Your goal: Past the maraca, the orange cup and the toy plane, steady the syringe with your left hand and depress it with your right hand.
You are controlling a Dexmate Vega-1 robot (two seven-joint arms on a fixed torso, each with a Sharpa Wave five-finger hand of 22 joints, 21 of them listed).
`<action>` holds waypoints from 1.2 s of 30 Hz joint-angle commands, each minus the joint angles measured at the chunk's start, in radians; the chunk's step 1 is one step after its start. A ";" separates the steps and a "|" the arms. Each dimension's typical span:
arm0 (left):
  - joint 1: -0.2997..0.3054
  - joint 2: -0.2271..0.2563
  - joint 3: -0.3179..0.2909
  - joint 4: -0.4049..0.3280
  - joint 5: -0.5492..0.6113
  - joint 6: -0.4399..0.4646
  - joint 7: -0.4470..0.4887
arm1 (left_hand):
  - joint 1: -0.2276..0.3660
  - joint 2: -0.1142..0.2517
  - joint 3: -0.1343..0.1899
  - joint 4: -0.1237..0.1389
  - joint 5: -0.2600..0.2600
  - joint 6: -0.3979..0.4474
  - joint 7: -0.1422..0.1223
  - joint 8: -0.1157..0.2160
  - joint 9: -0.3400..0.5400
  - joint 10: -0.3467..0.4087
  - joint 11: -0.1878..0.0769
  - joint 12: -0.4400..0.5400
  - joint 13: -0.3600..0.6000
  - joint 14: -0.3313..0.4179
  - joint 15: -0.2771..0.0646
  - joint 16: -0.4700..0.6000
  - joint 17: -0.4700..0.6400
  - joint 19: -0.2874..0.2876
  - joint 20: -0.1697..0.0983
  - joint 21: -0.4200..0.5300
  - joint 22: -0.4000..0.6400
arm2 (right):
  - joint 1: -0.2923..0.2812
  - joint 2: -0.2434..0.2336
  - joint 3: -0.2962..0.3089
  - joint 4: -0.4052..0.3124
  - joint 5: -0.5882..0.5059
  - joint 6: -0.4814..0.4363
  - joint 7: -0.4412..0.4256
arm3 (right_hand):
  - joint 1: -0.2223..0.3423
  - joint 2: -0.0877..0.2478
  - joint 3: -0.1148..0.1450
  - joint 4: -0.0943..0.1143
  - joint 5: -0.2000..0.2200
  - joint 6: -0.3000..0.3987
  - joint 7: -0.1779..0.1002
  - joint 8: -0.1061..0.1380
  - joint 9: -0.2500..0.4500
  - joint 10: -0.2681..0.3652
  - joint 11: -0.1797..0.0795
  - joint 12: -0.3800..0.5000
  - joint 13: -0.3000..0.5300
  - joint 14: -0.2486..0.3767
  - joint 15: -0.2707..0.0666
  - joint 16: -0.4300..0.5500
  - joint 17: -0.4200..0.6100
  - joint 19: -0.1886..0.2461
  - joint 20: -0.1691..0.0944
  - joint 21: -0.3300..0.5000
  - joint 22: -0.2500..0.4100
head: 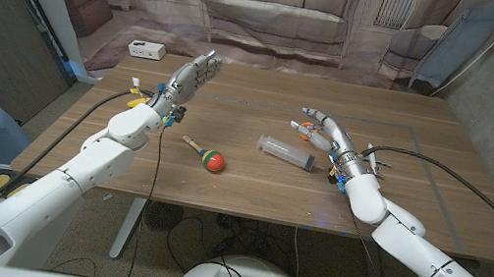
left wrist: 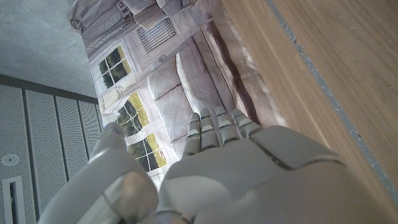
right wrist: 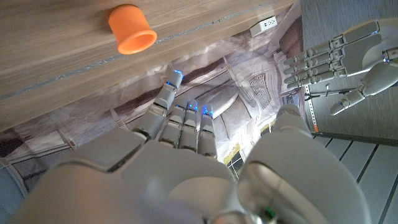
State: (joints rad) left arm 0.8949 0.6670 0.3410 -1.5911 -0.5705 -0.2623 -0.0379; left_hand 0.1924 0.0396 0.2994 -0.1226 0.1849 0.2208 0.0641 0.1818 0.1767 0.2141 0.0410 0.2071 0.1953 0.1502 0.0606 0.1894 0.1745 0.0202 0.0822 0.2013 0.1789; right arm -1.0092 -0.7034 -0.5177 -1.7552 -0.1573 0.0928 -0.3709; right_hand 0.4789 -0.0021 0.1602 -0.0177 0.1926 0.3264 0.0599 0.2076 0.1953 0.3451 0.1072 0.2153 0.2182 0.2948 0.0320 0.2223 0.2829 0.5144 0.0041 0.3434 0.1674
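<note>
A clear syringe (head: 287,152) lies flat on the wooden table (head: 250,184) near the middle. My right hand (head: 329,133) hovers just beyond it, open, fingers stretched out and holding nothing. The orange cup (head: 301,127) sits at its fingertips and stands on the tabletop in the right wrist view (right wrist: 132,29). A maraca (head: 208,156) with a red, green and blue head lies left of the syringe. My left hand (head: 191,76) is raised above the table's far left part, open with straight fingers, well away from the syringe. I cannot pick out the toy plane.
A white power strip (head: 147,49) lies at the table's far left corner. A black cable (head: 441,169) runs across the right side of the table toward my right wrist. A printed sofa backdrop (head: 277,14) hangs behind the far edge.
</note>
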 commanded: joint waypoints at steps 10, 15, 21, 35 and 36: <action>0.007 0.007 0.003 -0.020 0.021 0.026 0.035 | 0.007 0.008 0.000 -0.001 -0.002 -0.005 0.001 0.001 0.003 0.000 0.007 0.002 0.002 0.009 0.010 0.001 0.005 0.019 -0.014 0.012 0.002 | -0.060 0.038 0.100 0.006 0.194 0.163 0.016 | -0.039 -0.003 -0.009 0.004 0.000 0.022 -0.029 0.001 -0.002 0.010 -0.007 -0.007 -0.009 -0.056 0.004 -0.024 -0.020 -0.161 0.042 -0.101 0.006; 0.001 -0.011 0.018 -0.025 0.041 0.031 0.058 | 0.007 0.007 0.000 -0.001 -0.002 -0.005 0.001 0.002 0.003 0.000 0.005 0.002 0.002 0.011 0.008 0.001 0.005 0.018 -0.015 0.010 0.002 | -0.070 0.041 0.130 0.031 0.296 0.240 0.074 | -0.046 -0.004 -0.012 0.000 0.000 0.041 -0.036 0.004 -0.002 0.012 -0.009 -0.007 -0.010 -0.080 0.007 -0.029 -0.028 -0.239 0.031 -0.140 0.007; -0.016 -0.032 0.034 0.002 0.054 0.009 0.049 | 0.007 0.007 0.000 -0.002 -0.002 -0.004 0.003 0.003 0.003 0.004 0.005 0.004 0.002 0.013 0.007 0.002 0.005 0.016 -0.016 0.009 0.002 | -0.068 0.049 0.156 0.065 0.428 0.307 0.164 | -0.048 -0.004 -0.012 -0.003 0.000 0.047 -0.029 0.004 -0.002 0.004 -0.005 -0.010 -0.010 -0.099 0.009 -0.033 -0.032 -0.250 0.026 -0.145 0.007; -0.014 -0.034 0.003 0.029 -0.010 -0.016 0.008 | 0.007 0.004 -0.001 -0.002 -0.002 -0.002 0.007 0.004 0.003 0.004 0.004 0.004 0.002 0.016 0.003 0.002 0.005 0.014 -0.021 0.007 0.002 | -0.038 0.124 0.169 0.139 0.629 0.377 0.286 | -0.054 0.000 -0.014 -0.006 -0.001 0.044 -0.019 -0.002 -0.003 -0.026 0.003 -0.019 -0.010 -0.117 0.012 -0.029 -0.037 -0.217 0.024 -0.135 0.007; -0.013 -0.032 0.002 0.030 -0.013 -0.017 0.005 | 0.007 0.004 -0.002 -0.002 -0.002 -0.002 0.007 0.004 0.003 0.006 0.005 0.005 0.002 0.016 0.003 0.002 0.005 0.014 -0.021 0.006 0.002 | -0.036 0.126 0.170 0.143 0.635 0.378 0.291 | -0.056 0.001 -0.014 -0.006 -0.002 0.043 -0.019 -0.003 -0.003 -0.027 0.004 -0.018 -0.010 -0.110 0.009 -0.025 -0.038 -0.209 0.024 -0.133 0.007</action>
State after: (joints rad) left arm 0.8803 0.6374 0.3589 -1.5782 -0.5407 -0.2622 -0.0076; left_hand 0.1924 0.0396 0.2995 -0.1225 0.1849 0.2156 0.0697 0.1818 0.1767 0.2113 0.0440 0.2071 0.1953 0.1573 0.0641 0.1894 0.1745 0.0380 0.0641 0.2085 0.1789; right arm -1.0694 -0.6308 -0.3648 -1.6776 0.3393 0.4108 -0.1687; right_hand 0.4344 -0.0023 0.1478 -0.0218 0.1926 0.3716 0.0338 0.2075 0.1905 0.3242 0.1093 0.1995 0.2044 0.1727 0.0463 0.1885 0.2460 0.2853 0.0268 0.2014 0.1701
